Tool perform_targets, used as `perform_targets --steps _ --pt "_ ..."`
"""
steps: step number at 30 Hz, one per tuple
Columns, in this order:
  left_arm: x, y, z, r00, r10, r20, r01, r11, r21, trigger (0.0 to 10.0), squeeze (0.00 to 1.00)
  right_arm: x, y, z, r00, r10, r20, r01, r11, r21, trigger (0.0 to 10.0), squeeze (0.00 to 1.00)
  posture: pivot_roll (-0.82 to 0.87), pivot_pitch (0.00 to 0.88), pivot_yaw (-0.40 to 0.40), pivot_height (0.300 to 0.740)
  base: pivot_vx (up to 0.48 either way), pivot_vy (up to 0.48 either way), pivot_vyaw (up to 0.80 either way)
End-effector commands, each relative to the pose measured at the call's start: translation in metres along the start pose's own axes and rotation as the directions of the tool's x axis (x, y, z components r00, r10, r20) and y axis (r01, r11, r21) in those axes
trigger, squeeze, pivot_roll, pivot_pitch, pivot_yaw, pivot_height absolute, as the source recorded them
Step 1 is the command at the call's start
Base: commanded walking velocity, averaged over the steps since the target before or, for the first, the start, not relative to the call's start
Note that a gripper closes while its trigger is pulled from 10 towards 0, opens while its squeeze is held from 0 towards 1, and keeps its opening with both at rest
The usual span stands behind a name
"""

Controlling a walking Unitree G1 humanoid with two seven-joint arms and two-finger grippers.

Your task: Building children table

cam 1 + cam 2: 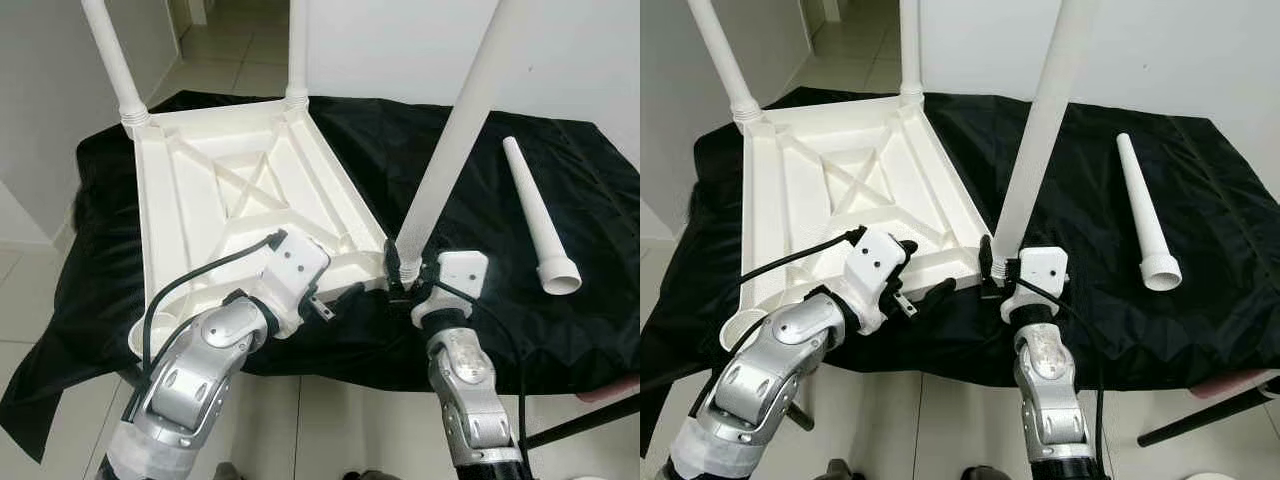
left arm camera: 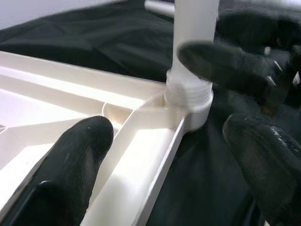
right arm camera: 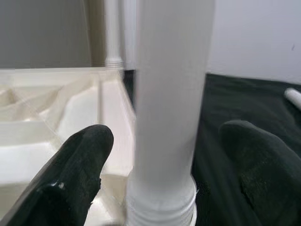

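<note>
Both head views are evenly and brightly lit from above, sharp, with soft shadows. The upturned white plastic tabletop (image 1: 240, 190) nearly washes out at its ribs, while the crumpled black cloth (image 1: 520, 270) swallows detail, showing only faint sheen on its folds. The wrist views are softer: the black fingers (image 2: 70, 160) close to each lens are blurred, the upright white plastic leg (image 3: 171, 94) is hazy, and glare blooms where light strikes the white plastic
</note>
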State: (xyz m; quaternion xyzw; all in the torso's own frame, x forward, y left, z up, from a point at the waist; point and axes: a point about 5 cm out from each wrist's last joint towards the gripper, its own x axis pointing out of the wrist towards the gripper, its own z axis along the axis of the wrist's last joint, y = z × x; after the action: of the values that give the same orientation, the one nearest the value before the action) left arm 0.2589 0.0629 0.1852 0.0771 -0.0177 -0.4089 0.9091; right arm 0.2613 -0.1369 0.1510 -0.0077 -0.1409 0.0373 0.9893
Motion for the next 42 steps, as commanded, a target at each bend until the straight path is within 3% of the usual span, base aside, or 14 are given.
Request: perform_targets --steps 1,3,4,5,7,8,14,17,21,29,30,32,37,42 --pt "-0.002 0.002 0.002 0.999 0.028 0.017 -0.028 1.0 -0.01 10.0 0.0 -0.002 0.001 0.0 1.0 0.017 0.005 -0.017 1.0 -0.004 10.0 0.0 -0.05 0.046 -0.014 0.74 0.0 0.0 0.0" --pt "-0.003 0.007 0.006 0.997 0.055 0.052 -0.053 0.998 -0.035 10.0 0.0 -0.015 0.003 -0.002 0.996 0.086 0.004 -0.086 0.996 -0.03 10.0 0.0 -0.05 0.047 -0.014 0.74 0.0 0.0 0.0" --pt "-0.005 0.011 0.007 0.995 0.078 0.062 -0.074 0.996 -0.055 10.0 0.0 -0.021 0.004 -0.004 0.992 0.129 -0.003 -0.129 0.991 -0.037 9.1 0.0 -0.05 0.048 -0.013 0.74 0.0 0.0 0.0" --pt "-0.005 0.011 0.007 0.995 0.078 0.062 -0.074 0.996 -0.055 10.0 0.0 -0.021 0.004 -0.004 0.992 0.129 -0.003 -0.129 0.991 -0.037 9.1 0.0 -0.05 0.048 -0.013 0.74 0.0 0.0 0.0" --pt "-0.007 0.017 0.007 0.992 0.104 0.07 -0.097 0.991 -0.089 10.0 0.0 -0.03 0.005 -0.005 0.984 0.179 -0.005 -0.179 0.983 -0.043 4.9 0.0 -0.05 0.049 -0.012 0.74 0.0 0.0 0.0" --pt "-0.008 0.02 0.008 0.99 0.12 0.071 -0.113 0.99 -0.086 10.0 0.0 -0.033 0.006 -0.006 0.981 0.194 -0.013 -0.195 0.98 -0.033 0.0 0.0 -0.05 0.051 -0.012 0.74 0.0 0.0 0.0" --pt "-0.009 0.033 0.006 0.974 0.216 0.061 -0.211 0.974 -0.081 10.0 0.0 -0.039 0.011 -0.013 0.96 0.275 -0.045 -0.276 0.961 0.001 0.0 0.0 -0.04 0.044 -0.011 0.74 0.0 0.0 0.0" --pt "-0.008 0.043 0.003 0.959 0.282 0.028 -0.28 0.958 -0.062 10.0 0.0 -0.036 0.019 -0.023 0.916 0.389 -0.101 -0.37 0.914 0.164 0.0 0.0 -0.04 0.033 -0.005 0.74 0.0 0.0 0.0" --pt "-0.006 0.036 -0.009 0.975 0.216 -0.05 -0.214 0.976 0.032 10.0 0.0 -0.03 0.023 -0.025 0.86 0.498 -0.106 -0.457 0.847 0.273 0.0 0.0 -0.04 0.033 -0.004 0.74 0.0 0.0 0.0" --pt "-0.007 0.03 -0.024 0.972 0.182 -0.149 -0.175 0.983 0.061 10.0 0.0 -0.005 0.007 -0.017 0.87 0.489 -0.065 -0.445 0.834 0.326 0.0 0.0 -0.04 0.05 0.0 0.74 0.0 0.0 0.0" --pt "-0.007 0.03 -0.027 0.966 0.198 -0.168 -0.189 0.979 0.07 10.0 0.0 0.001 0.003 -0.013 0.873 0.485 -0.052 -0.443 0.834 0.33 10.0 0.0 -0.04 0.053 0.001 0.74 0.0 0.0 0.0" --pt "-0.007 0.03 -0.027 0.966 0.198 -0.168 -0.189 0.979 0.07 10.0 0.0 0.001 0.003 -0.013 0.873 0.485 -0.052 -0.443 0.834 0.33 10.0 0.0 -0.04 0.053 0.001 0.74 0.0 0.0 0.0" --pt "-0.004 0.035 -0.038 0.941 0.24 -0.239 -0.222 0.97 0.099 10.0 0.0 0.022 -0.023 -0.006 0.891 0.453 -0.043 -0.422 0.858 0.293 10.0 0.0 -0.04 0.07 0.007 0.74 0.0 0.0 0.0" --pt "-0.002 0.041 -0.039 0.925 0.272 -0.266 -0.249 0.961 0.119 10.0 0.0 0.031 -0.037 -0.004 0.9 0.433 -0.046 -0.405 0.872 0.276 10.0 0.0 -0.04 0.081 0.017 0.74 0.0 0.0 0.0"
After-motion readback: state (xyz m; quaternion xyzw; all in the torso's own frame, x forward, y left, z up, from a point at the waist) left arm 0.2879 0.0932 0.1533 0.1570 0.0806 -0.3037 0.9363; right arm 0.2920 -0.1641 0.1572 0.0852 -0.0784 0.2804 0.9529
